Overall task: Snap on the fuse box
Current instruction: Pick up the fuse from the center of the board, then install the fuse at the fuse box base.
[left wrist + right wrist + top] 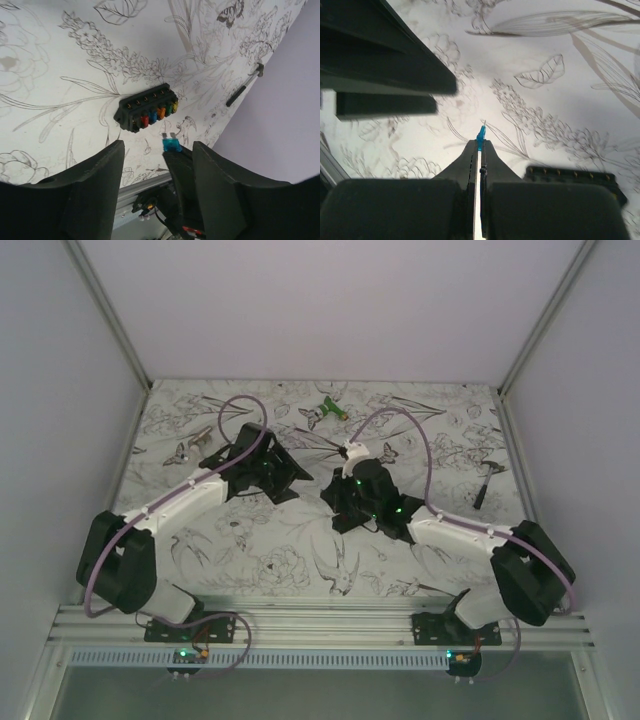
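The fuse box (146, 108) is a black oblong block lying on the patterned table, with red, blue, orange, green and yellow fuses in its slots. It also shows at the lower right of the right wrist view as a dark fuse box (575, 177). My right gripper (480, 146) is shut on a small blue fuse (480, 135), whose prongs point away from the fingers. My left gripper (157, 150) is open. The right gripper's tip with the blue fuse (171, 145) stands just right of the left gripper's fingers, a short way to the back left of the box. In the top view both grippers (285, 480) (340, 502) meet at mid-table.
A small hammer-like tool (487, 483) lies by the right wall and also shows in the left wrist view (243, 89). A green-and-white gadget (328, 412) lies at the back middle. The aluminium rail (320, 620) runs along the near edge.
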Controlling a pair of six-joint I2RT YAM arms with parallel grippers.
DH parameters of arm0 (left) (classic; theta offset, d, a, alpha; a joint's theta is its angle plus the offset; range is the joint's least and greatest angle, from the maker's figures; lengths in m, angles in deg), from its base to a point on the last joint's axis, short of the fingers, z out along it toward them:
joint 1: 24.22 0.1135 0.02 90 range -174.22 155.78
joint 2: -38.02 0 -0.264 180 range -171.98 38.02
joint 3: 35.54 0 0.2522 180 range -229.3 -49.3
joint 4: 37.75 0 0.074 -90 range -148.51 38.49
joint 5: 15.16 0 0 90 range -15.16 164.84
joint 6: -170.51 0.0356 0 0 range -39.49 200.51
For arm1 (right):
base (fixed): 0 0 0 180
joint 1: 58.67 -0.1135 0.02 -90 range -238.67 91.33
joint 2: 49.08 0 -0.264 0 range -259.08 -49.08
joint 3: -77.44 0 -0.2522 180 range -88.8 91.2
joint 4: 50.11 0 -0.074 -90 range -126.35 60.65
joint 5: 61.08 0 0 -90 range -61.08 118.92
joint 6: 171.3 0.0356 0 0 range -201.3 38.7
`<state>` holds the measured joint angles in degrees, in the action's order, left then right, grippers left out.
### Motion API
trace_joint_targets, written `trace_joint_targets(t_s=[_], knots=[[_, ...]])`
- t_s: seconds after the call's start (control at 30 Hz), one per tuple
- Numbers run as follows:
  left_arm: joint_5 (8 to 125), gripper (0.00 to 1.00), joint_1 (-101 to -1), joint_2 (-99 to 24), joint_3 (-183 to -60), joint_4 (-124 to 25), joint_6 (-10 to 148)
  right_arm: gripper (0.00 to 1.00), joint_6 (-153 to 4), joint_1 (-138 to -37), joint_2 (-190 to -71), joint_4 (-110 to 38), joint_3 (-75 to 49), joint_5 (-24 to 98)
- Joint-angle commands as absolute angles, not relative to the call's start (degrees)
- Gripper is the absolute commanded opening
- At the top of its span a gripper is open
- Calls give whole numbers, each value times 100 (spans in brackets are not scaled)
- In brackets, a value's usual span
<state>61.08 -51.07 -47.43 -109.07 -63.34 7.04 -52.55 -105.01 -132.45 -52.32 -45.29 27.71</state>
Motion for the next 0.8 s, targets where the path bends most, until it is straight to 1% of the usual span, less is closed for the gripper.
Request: trace_joint_targets(t_s=[0.0, 0.1, 0.2, 0.33, 0.37, 0.53, 0.63, 0.77], knots=[[6263, 62, -4904, -4441, -10666, -6379, 1223, 0, -5956, -10315, -12928, -3055, -4020, 3069], [6229, 70, -4757, -4430, -10558, -6395, 1670, 0, -6288, -10197, -12928, -2190, -3679, 3281], [6123, 75, -4640, -4502, -10506, -6431, 2092, 0, -6556, -10142, -13038, -1388, -3318, 3477], [6106, 82, -4585, -4542, -10410, -6460, 2778, 0, -6813, -10123, -13447, -448, -2717, 3456], [6129, 84, -4577, -4547, -10372, -6467, 2957, 0, -6862, -10126, -13563, -244, -2552, 3443], [6436, 95, -4543, -4547, -10169, -6495, 3804, 0, -7063, -10115, -14116, 346, -1967, 3423], [6581, 99, -4494, -4584, -10111, -6504, 4098, 0, -7113, -10119, -14395, 602, -1709, 3463], [6691, 100, -4413, -4760, -10087, -6504, 4291, 0, -7146, -10123, -14655, 779, -1496, 3503]])
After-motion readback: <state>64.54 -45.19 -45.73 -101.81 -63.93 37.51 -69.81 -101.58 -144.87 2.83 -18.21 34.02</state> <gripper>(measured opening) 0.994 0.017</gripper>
